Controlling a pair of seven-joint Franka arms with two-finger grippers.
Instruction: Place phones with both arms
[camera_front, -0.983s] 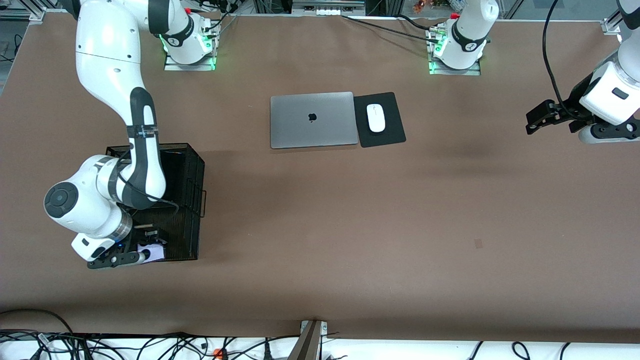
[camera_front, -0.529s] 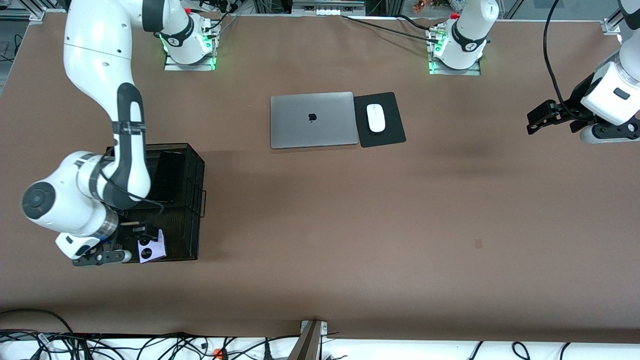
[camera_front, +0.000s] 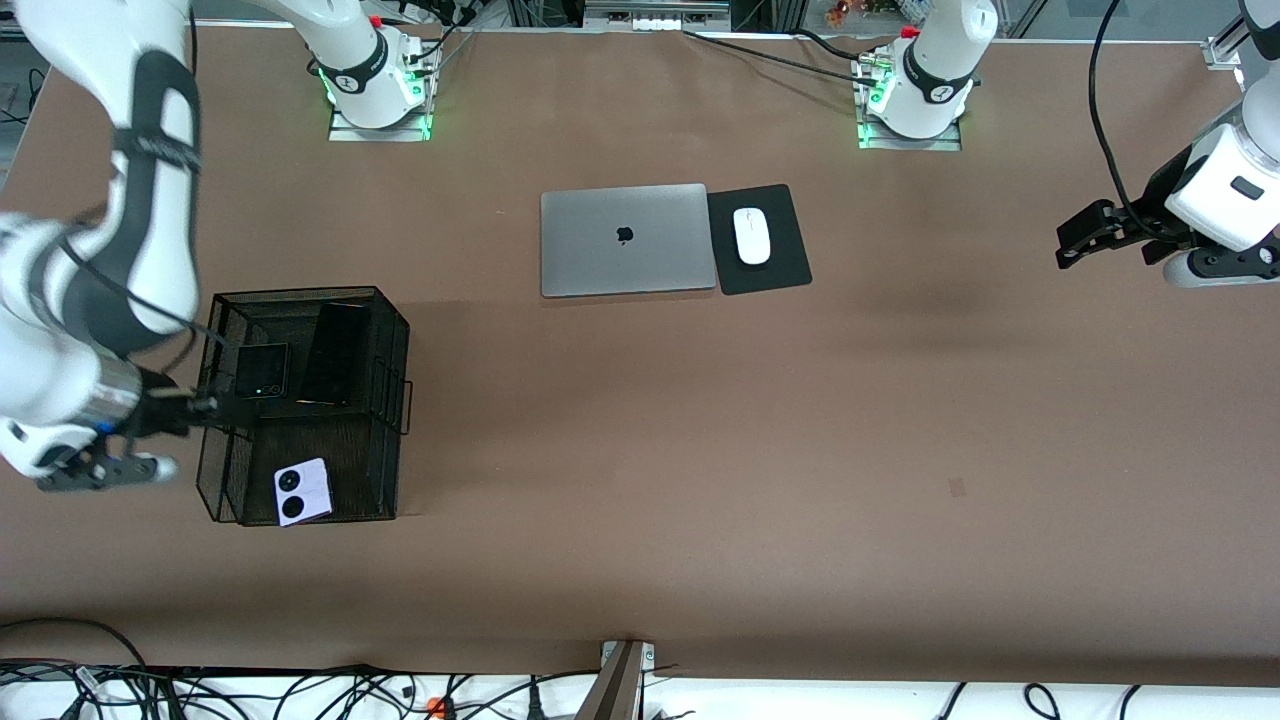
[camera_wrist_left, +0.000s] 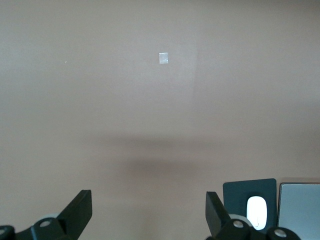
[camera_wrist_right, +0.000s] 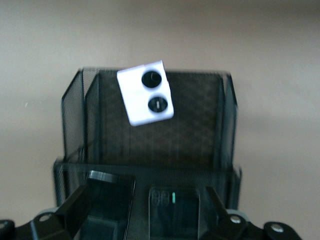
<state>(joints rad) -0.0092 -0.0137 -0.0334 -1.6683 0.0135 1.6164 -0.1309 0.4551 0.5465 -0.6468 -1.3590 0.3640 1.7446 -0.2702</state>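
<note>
Right gripper (camera_front: 195, 405) open and empty at the mesh basket (camera_front: 395, 380) wall; inside we see lilac-white phone (camera_front: 302, 491), folded black phone (camera_front: 261, 371), slim black phone (camera_front: 335, 354). Our worry: fingers catching the mesh, tipping it. Right arm raised; left gripper (camera_front: 1075, 238) open, waiting over bare table

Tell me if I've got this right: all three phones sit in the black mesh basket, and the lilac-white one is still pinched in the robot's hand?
Not quite. The lilac-white phone lies loose in the black mesh basket; the front view shows the right hand open at the basket's edge, holding nothing. All three phones are in the basket.
</note>
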